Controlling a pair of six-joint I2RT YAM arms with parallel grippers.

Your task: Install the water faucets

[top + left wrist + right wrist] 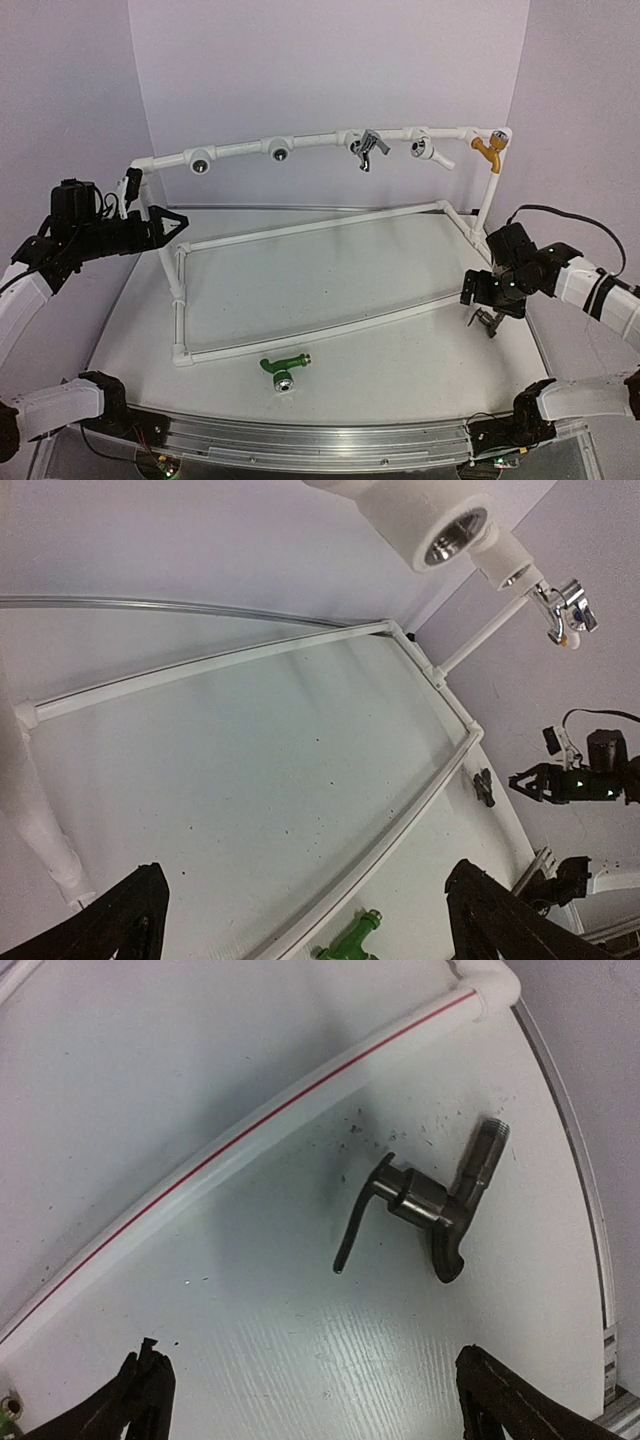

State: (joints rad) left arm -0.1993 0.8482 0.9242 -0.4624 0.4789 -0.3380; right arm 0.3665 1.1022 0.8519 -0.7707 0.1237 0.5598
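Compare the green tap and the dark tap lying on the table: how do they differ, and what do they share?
Colour: the green tap is bright green with a silver end; the dark tap is dark metal throughout. Place: the green tap lies front-centre, the dark tap far right. Both lie loose on the table, outside the white pipe frame, not fitted.
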